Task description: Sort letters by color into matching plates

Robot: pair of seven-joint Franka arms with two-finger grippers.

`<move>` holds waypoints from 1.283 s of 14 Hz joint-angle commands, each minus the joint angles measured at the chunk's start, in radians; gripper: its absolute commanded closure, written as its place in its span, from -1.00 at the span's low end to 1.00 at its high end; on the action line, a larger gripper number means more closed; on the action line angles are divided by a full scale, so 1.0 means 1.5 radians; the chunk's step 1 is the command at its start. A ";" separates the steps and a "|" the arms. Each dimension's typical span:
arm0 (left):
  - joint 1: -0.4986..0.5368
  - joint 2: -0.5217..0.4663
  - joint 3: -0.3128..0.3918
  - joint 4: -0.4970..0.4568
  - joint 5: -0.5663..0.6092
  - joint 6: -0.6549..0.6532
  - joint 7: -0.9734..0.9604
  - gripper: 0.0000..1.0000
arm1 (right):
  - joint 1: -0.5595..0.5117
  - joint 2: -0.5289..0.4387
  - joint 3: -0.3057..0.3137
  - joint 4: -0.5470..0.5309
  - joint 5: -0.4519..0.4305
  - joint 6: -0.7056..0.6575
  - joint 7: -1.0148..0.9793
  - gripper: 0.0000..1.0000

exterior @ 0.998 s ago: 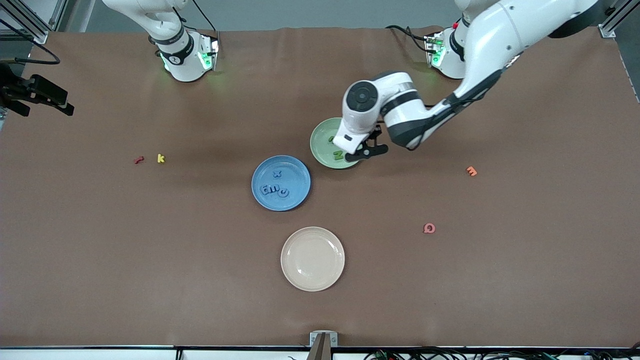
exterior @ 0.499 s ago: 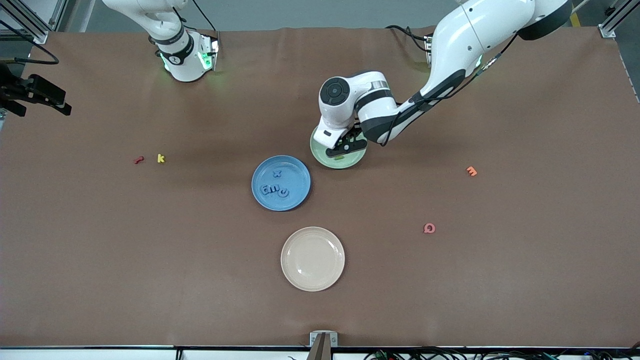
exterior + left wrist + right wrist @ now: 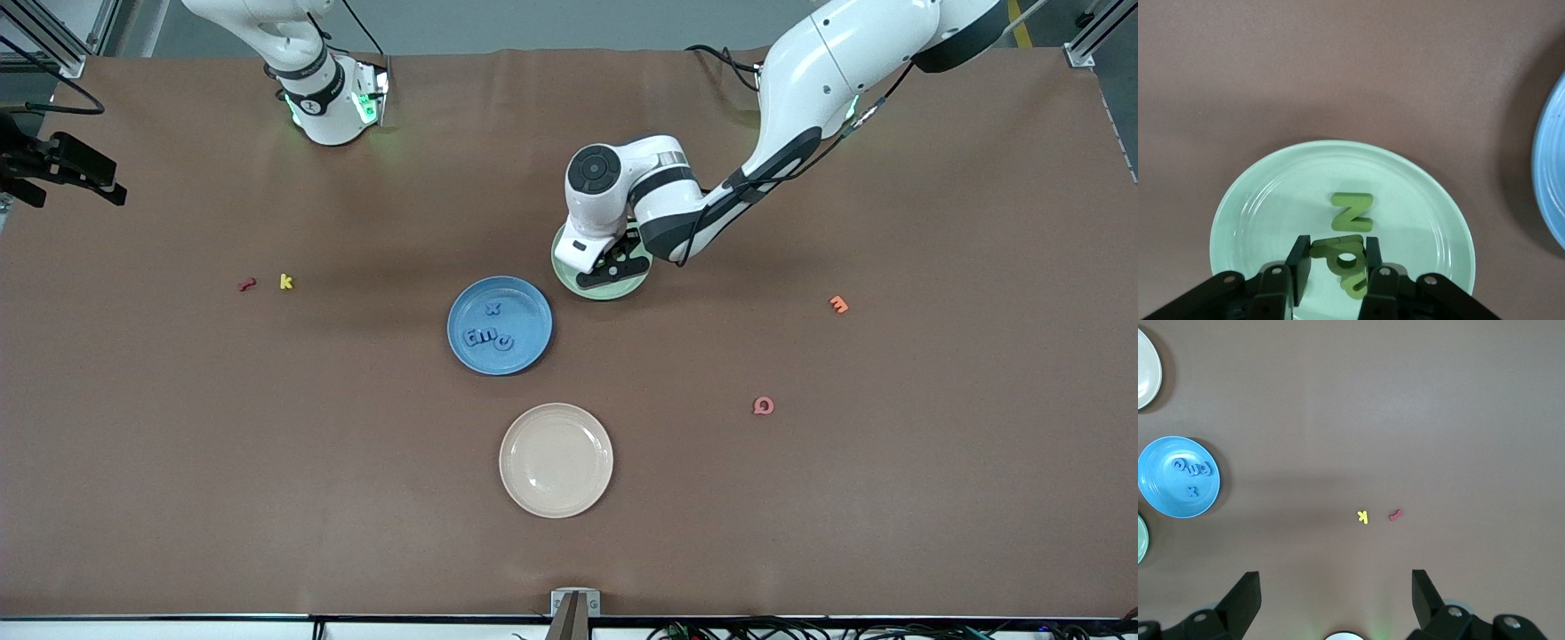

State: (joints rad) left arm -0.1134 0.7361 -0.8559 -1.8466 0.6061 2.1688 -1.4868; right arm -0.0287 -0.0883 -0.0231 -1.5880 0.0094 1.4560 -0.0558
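Left arm bent down, your left claw (image 3: 1335,267) low over pale green plate (image 3: 1258,200), fingers partly apart around green letter (image 3: 1346,260); green N (image 3: 1352,212) just beside. Right claw (image 3: 1336,597) spread wide, waiting high over bench (image 3: 267,444).

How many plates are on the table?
3: the green plate under the left gripper, the blue plate beside it, and the cream plate nearest the front camera.

Readable characters are the foam letters themselves. A green letter N (image 3: 1352,211) lies in the pale green plate (image 3: 1265,193). A blue letter x (image 3: 493,309) lies in the blue plate (image 3: 524,302). A yellow letter k (image 3: 285,282) and an orange letter m (image 3: 838,305) lie on the table.
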 commanded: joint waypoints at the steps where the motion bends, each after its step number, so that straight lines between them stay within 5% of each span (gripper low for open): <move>1: -0.010 0.000 0.008 0.011 0.002 0.004 0.010 -0.96 | 0.001 -0.016 0.001 -0.012 -0.001 0.008 0.018 -1.00; 12: 0.039 -0.016 0.002 0.009 0.003 -0.001 0.029 -0.99 | 0.000 -0.014 0.001 -0.011 -0.001 0.008 0.017 -1.00; 14: 0.045 -0.059 0.007 -0.012 -0.011 -0.001 0.067 -0.98 | 0.000 -0.013 0.001 -0.010 -0.001 0.008 0.017 -1.00; 18: 0.098 -0.153 0.015 -0.029 -0.163 0.004 0.234 -0.98 | 0.000 -0.012 0.001 -0.010 -0.005 0.007 0.016 -1.00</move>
State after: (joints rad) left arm -0.0022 0.6383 -0.8474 -1.8347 0.4850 2.1698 -1.2666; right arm -0.0288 -0.0888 -0.0235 -1.5882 0.0093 1.4608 -0.0463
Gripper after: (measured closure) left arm 0.009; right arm 0.000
